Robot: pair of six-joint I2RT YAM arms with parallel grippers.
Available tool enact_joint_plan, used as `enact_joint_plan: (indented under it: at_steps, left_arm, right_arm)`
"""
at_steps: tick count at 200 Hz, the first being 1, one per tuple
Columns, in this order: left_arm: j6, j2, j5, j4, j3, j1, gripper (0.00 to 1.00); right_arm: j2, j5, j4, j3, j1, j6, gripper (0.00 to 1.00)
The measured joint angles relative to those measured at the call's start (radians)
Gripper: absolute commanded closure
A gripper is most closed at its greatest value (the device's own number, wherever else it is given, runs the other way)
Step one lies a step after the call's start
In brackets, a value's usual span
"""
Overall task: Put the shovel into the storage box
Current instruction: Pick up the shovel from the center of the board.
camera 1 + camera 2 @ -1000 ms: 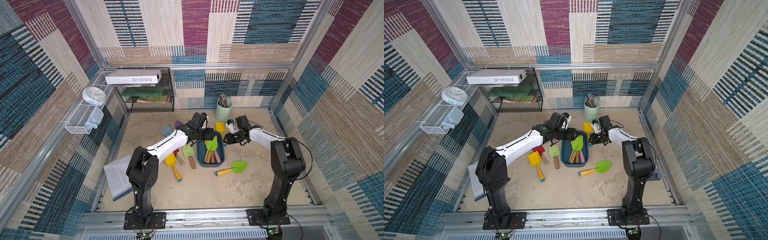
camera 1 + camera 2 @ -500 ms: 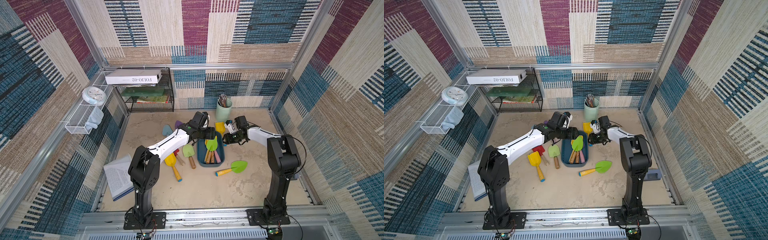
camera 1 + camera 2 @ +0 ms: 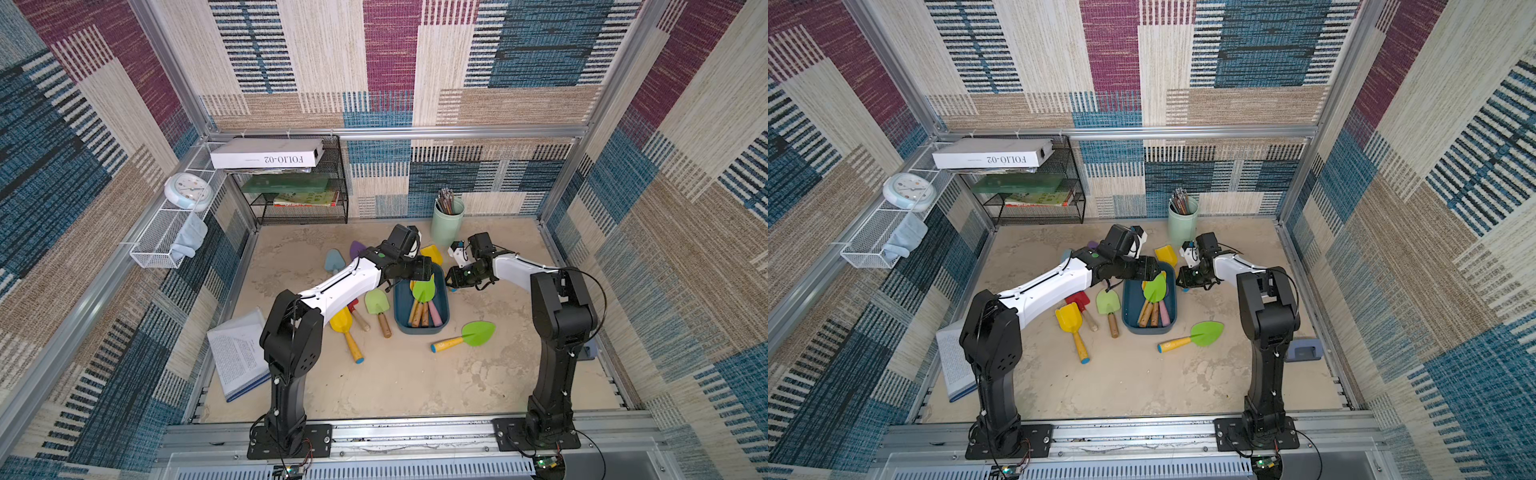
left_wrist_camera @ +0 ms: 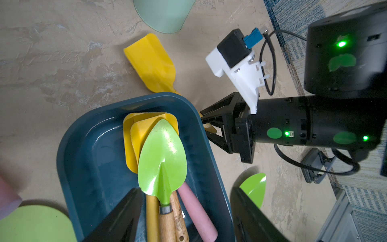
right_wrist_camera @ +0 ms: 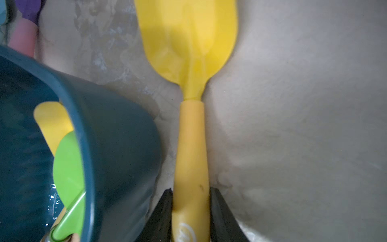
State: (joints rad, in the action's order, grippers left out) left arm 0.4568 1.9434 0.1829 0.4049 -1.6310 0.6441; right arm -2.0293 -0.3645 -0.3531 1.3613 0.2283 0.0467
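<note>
Left wrist view: left gripper point(image 4: 185, 189) spread wide, empty, above storage box point(image 4: 88, 146). Top view: yellow shovel point(image 3: 432, 254) just beside box, at its 1 o'clock. Right wrist view: right gripper point(image 5: 191, 194) fingers point(image 5: 163, 211) pinch its handle both sides.

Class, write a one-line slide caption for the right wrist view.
The right pincer clamps the handle of a yellow shovel lying on the tabletop beside the teal storage box.
</note>
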Motion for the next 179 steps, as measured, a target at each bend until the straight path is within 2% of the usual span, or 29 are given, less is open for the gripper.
enact_joint_plan:
  at_steps: [80, 179]
  left_arm:
    - [-0.005, 0.01, 0.001, 0.008, -0.06, 0.0, 0.24]
    - [0.009, 0.008, 0.032, -0.045, -0.025, 0.002, 0.24]
  right_arm:
    - [0.059, 0.043, -0.015, -0.017, -0.039, 0.013, 1.0]
    - [0.304, 0.085, -0.023, -0.149, -0.069, 0.019, 1.0]
